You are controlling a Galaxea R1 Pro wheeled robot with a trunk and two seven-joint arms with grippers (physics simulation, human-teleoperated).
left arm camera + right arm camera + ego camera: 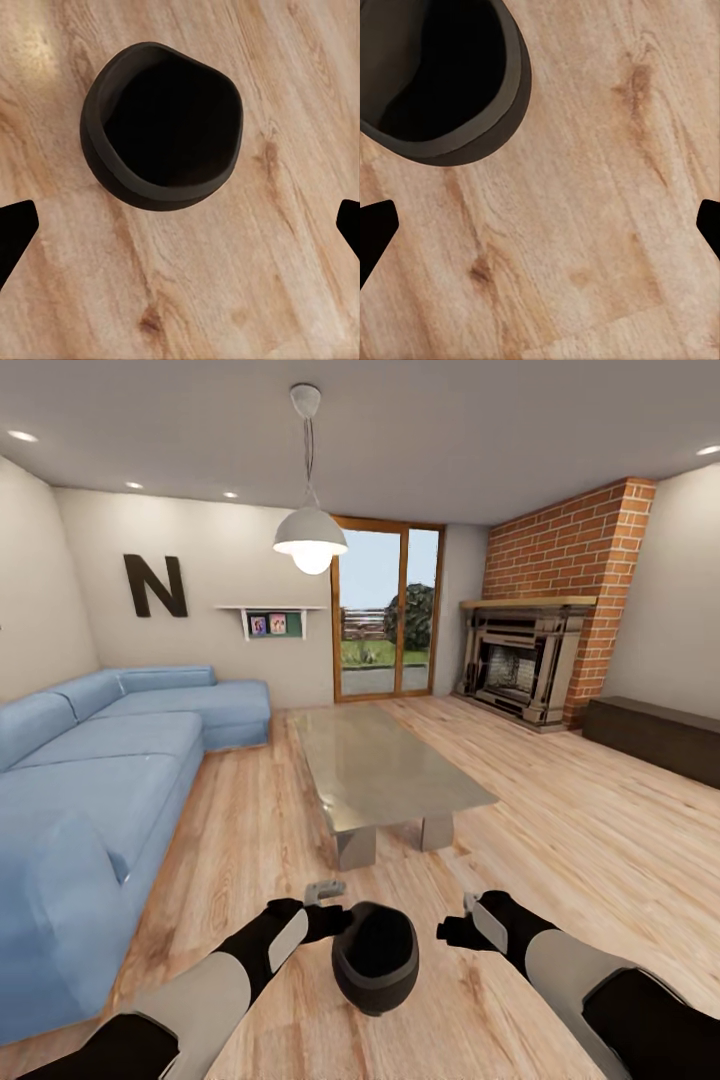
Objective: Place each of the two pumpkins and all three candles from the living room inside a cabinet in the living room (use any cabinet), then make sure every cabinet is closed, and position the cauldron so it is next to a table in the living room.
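Head view: cauldron (375,957) sits on floor between both open grippers, left gripper (328,900) nearer at its 10 o'clock, right gripper (462,922) at 2, table (385,765) at 12.

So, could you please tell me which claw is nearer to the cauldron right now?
The left claw is nearer, hovering just beside the cauldron by its rim, open. The right claw sits farther off on the cauldron's other side, also open, over bare floor.

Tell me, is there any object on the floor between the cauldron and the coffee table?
Nothing visible. Only bare wood floor lies between the cauldron and the near end of the coffee table. The sofa stands off to the side.
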